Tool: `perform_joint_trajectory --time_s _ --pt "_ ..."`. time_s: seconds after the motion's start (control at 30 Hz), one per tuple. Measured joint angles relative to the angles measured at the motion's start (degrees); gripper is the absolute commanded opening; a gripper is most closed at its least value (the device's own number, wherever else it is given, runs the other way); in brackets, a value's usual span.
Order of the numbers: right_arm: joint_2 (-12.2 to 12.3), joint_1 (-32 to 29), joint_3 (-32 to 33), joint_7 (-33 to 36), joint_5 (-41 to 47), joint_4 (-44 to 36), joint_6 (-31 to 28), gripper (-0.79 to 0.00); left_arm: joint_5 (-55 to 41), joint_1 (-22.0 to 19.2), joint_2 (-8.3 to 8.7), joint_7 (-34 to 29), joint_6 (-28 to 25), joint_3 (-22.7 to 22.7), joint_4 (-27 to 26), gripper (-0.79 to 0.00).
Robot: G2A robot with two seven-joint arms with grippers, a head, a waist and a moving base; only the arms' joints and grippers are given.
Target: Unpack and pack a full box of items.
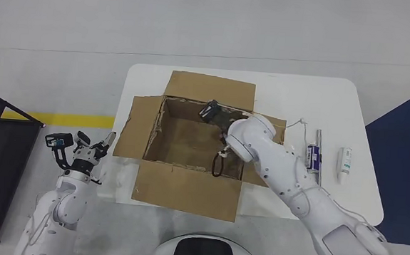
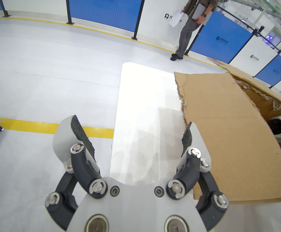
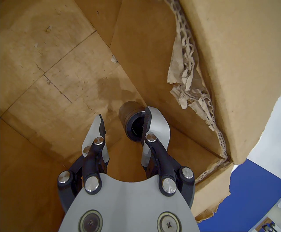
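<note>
Our right gripper [image 3: 124, 119] is down inside the cardboard box [image 3: 54, 66] with its fingers spread and nothing between them. A dark cylinder [image 3: 129, 109] lies on the box floor just ahead of the fingertips, close against one finger (whether they touch, we cannot tell). Our left gripper [image 2: 131, 127] hangs wide apart and empty over the edge of the white table [image 2: 140, 92], with a box flap [image 2: 219, 131] just beside one finger, while a white tube [image 1: 344, 164] and a long slim pack [image 1: 313, 153] lie on the table outside the box, well apart from both grippers.
</note>
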Motion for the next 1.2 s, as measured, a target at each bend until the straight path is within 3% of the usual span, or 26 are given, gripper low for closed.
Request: perform_joint_trajectory --time_s 0.37,0.77,0.97,1.2 --pt "-1.04 0.28 -1.28 1.91 0.4 0.98 -1.38 -0.44 0.0 0.0 0.0 0.0 0.0 0.0 0.0 0.0" --pt "-0.76 -1.82 1.69 2.16 9.84 -5.24 -9.08 -0.434 0.0 0.0 0.0 0.0 0.0 0.0 0.0 0.0" --pt "0.0 -3.3 3.9 1.12 5.27 -9.0 -7.86 -0.397 0.0 0.0 0.0 0.0 0.0 0.0 0.0 0.0" --pt "0.74 -5.83 3.88 0.47 -11.49 -12.54 -2.77 -0.434 0.0 0.0 0.0 0.0 0.0 0.0 0.0 0.0"
